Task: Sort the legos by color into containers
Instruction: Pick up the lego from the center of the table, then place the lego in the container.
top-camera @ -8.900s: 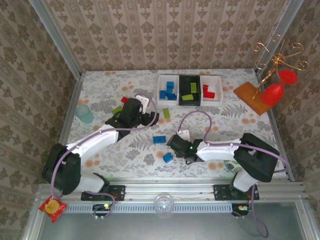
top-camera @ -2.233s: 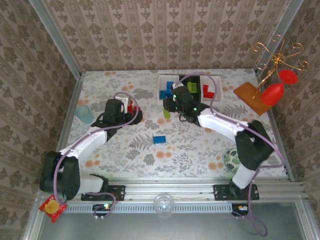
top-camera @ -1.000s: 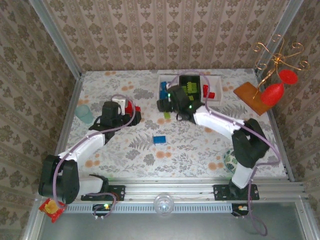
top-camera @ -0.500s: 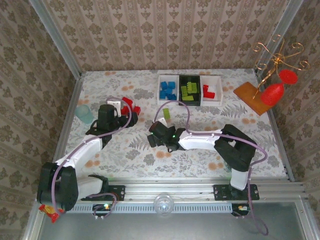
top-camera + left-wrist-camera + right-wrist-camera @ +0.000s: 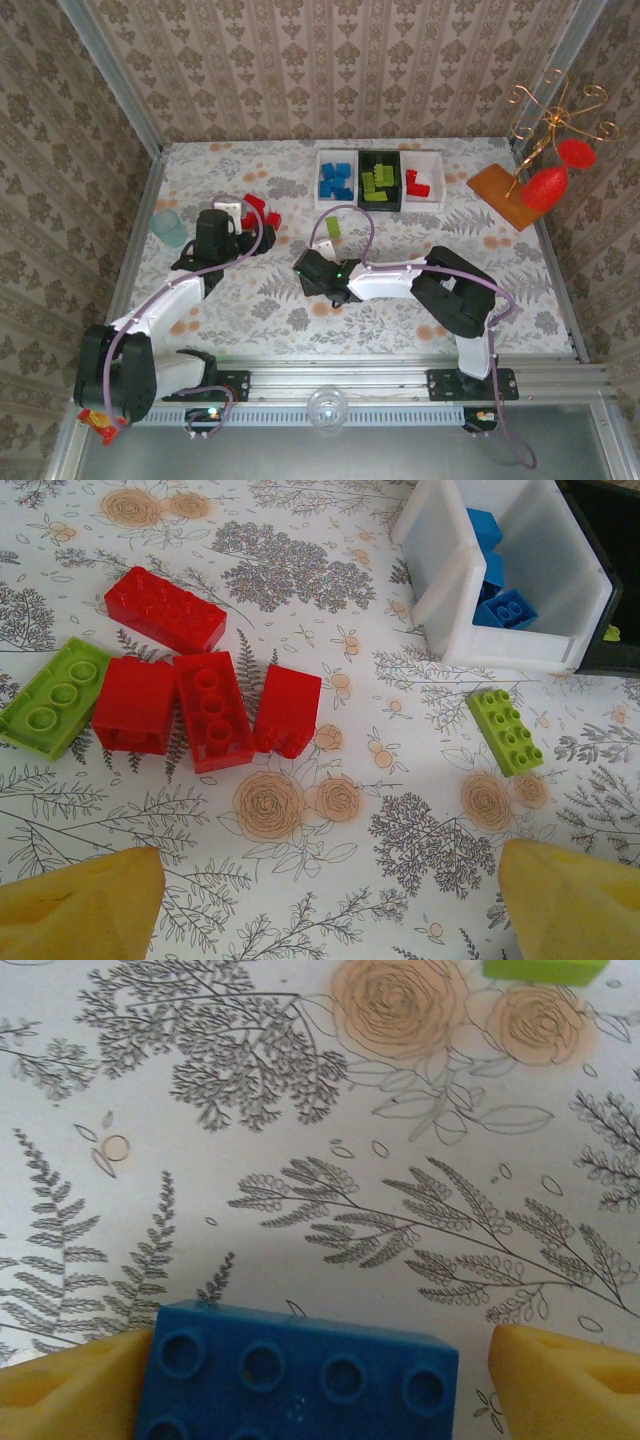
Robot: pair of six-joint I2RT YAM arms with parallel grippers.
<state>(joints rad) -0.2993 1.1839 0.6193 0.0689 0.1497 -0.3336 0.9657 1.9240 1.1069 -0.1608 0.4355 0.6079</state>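
Note:
A blue brick (image 5: 300, 1375) lies on the table between the yellow fingers of my right gripper (image 5: 320, 1380), which is open; the left finger is at the brick's end and a gap remains at the right finger (image 5: 570, 1375). In the top view that gripper (image 5: 312, 272) sits at mid-table over the brick. My left gripper (image 5: 330, 910) is open and holds nothing, a short way from a cluster of red bricks (image 5: 210, 705) and a lime brick (image 5: 45, 710). Another lime brick (image 5: 505, 730) lies near the white bin (image 5: 440, 590) of blue bricks. The black bin (image 5: 379, 182) holds green bricks, and the far white bin (image 5: 434, 172) holds red ones.
A pale teal cup (image 5: 168, 227) stands at the left edge. An orange board (image 5: 500, 192) with a gold wire stand and red ornaments (image 5: 545, 185) sits at the back right. Open floral tabletop lies in front of and to the right of the right arm.
My right arm has swung back from the bins to mid-table and come down around the blue brick. The left gripper has drawn back slightly from the red bricks.

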